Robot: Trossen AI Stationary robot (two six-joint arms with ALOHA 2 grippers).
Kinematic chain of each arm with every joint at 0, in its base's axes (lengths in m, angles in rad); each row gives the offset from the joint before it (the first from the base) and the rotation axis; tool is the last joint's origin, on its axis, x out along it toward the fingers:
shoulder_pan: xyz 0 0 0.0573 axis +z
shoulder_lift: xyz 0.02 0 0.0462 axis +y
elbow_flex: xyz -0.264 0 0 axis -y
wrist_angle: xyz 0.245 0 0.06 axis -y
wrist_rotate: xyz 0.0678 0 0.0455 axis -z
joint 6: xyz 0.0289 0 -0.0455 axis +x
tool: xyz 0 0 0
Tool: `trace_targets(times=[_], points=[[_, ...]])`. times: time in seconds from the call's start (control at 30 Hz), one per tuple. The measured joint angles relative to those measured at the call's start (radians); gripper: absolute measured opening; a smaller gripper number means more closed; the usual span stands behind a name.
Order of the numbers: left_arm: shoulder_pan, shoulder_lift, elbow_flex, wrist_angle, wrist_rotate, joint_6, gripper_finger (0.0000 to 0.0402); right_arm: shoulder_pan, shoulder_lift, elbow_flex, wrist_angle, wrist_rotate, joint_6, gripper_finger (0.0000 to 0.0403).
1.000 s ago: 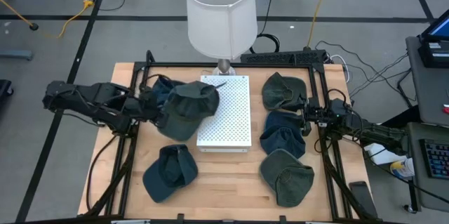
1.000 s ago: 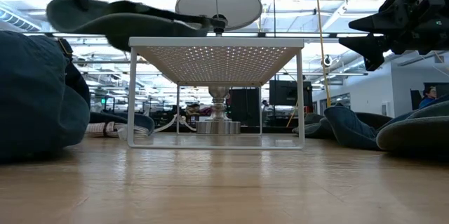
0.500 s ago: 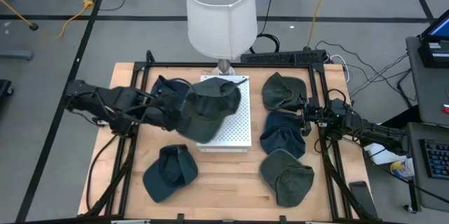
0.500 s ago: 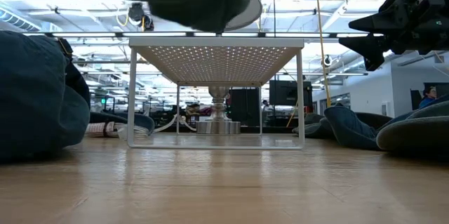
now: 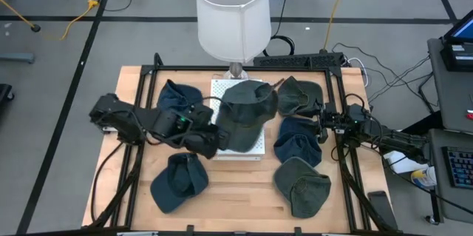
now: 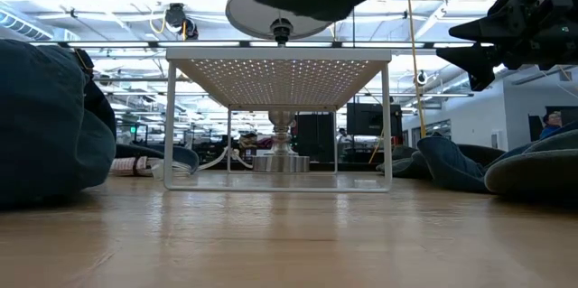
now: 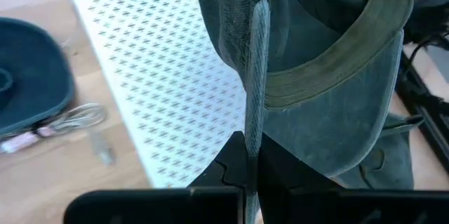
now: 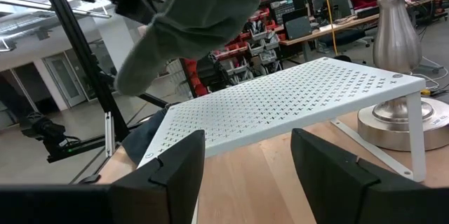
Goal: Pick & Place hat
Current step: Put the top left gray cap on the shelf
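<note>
Left tool [image 5: 214, 134] clenched on green hat [image 5: 247, 110], frame centre above white rack [image 5: 255, 146]; lower level, then release. Right tool [image 5: 323, 121] released, idle.

No legible text, labels, brands or numbers in any view. Hats, rack and lamp carry no readable markings. Background signage too small to read.

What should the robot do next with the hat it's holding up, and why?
Probably lower it. The left gripper is shut on the hat, which hangs above the white rack without touching it, as the low view shows. The right gripper waits open.
</note>
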Motion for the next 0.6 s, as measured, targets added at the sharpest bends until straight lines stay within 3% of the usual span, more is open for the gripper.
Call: trace_targets(times=[0.17, 0.6], points=[[-0.053, 0.062, 0.033, 0.043, -0.108, -0.002, 0.0009, 0.000, 0.000, 0.000, 0.000, 0.000, 0.000, 0.0208], [-0.229, 0.094, 0.034, 0.114, -0.567, 0.151, 0.0009, 0.000, 0.000, 0.000, 0.000, 0.000, 0.000, 0.0208]])
